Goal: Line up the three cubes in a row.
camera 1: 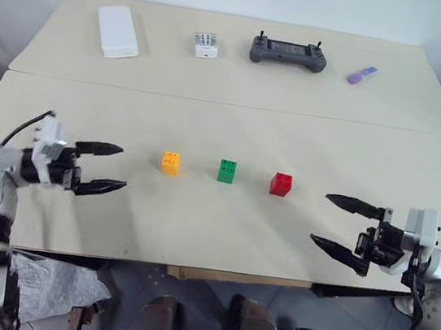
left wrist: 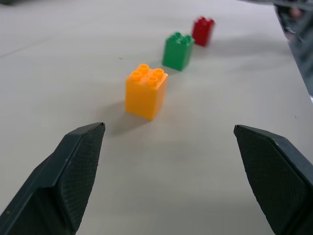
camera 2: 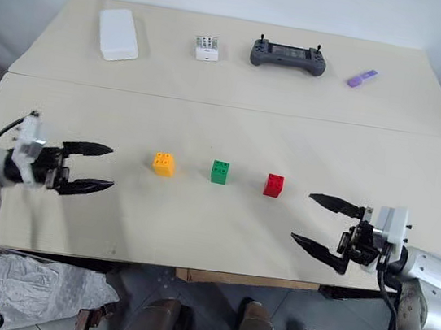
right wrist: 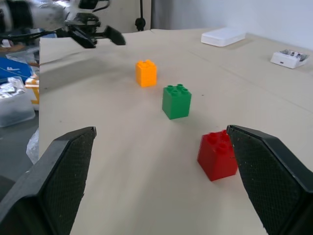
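Three studded cubes stand in a line across the near table: a yellow-orange cube (camera 1: 171, 163), a green cube (camera 1: 226, 171) and a red cube (camera 1: 281, 184), with even gaps between them. My left gripper (camera 1: 110, 168) is open, level with the row and a short way left of the yellow-orange cube (left wrist: 145, 92), holding nothing. My right gripper (camera 1: 342, 225) is open and empty too, to the right of the red cube (right wrist: 218, 154) and a little nearer the front edge. Both point inward toward the row.
On the far table lie a white flat box (camera 1: 118, 31), a small white box with dark dots (camera 1: 206, 46), a grey handheld controller (camera 1: 289, 54) and a purple stick (camera 1: 361, 74). A seam (camera 1: 229, 104) separates the two tables. The front edge runs just below both grippers.
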You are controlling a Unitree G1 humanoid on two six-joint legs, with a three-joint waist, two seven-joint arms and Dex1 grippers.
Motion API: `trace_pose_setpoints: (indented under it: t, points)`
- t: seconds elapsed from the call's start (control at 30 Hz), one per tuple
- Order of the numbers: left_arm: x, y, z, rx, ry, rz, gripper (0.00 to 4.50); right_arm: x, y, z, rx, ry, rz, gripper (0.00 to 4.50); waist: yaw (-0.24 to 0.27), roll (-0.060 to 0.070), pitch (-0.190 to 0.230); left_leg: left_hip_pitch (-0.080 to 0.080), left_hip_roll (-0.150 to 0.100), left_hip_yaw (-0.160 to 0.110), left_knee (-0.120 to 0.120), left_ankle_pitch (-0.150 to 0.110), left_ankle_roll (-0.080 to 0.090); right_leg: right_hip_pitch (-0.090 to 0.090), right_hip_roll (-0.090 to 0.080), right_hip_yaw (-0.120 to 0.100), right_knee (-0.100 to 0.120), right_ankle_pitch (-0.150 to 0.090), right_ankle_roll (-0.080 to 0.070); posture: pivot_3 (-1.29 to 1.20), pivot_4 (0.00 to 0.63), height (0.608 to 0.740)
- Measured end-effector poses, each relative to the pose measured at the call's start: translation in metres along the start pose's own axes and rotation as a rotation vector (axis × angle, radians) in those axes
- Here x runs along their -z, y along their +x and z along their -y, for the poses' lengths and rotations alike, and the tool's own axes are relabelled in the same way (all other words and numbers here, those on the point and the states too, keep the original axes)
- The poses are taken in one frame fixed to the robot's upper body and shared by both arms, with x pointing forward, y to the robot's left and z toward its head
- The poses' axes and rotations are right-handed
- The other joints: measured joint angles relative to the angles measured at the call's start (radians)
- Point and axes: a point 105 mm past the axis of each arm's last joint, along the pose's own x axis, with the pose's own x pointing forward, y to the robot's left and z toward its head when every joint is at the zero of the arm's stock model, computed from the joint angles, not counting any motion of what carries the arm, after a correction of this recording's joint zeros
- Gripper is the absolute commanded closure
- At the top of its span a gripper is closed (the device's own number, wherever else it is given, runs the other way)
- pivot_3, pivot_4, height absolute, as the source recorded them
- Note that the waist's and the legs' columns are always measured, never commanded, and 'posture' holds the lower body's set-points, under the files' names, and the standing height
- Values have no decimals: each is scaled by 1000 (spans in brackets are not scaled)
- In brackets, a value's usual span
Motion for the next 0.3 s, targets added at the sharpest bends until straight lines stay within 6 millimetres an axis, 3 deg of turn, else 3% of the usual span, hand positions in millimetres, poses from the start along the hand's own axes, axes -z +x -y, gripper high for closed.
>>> trace_pose_setpoints:
  t: [0.3]
  points:
    - [-6,5,0,-101,61,35,8,1,5,23,-45,-32,11,0,-2,3,0,0,0,0,0,0,-1,0,0,-1,0,0,-1,0,150,740]
